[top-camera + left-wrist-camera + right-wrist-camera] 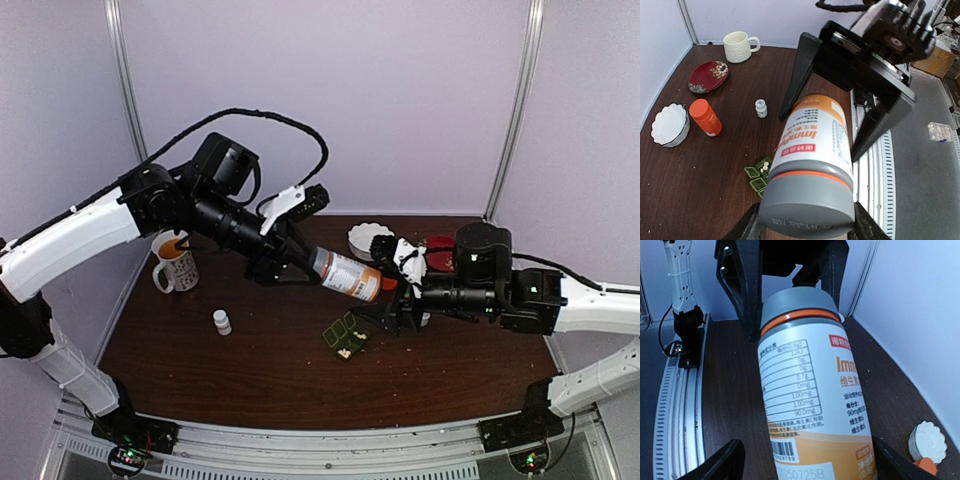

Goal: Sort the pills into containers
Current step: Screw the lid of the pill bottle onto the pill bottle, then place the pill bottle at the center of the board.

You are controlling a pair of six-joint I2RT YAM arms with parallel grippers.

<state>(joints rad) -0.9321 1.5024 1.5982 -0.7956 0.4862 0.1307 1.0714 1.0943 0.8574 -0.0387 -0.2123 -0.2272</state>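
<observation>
Lettering "Imm…" and "90.0mg" marks the grey-capped bottle (348,275), clamped at its cap by the left gripper (796,320). The right gripper (820,136) straddles its base, fingers apart. Pills (765,165) sit in the green pill box (758,184) on the worktop (250,370).

Soft, even overhead light is filling every view, leaving only faint shadows on the dark table (250,370). The grey-capped bottle (812,165) is blurring slightly at its cap, close to the left wrist lens. Left of the bottle, the green pill box (752,172) is looking sharp, and the right wrist's metal rail (675,415) is bowing from distortion.
</observation>
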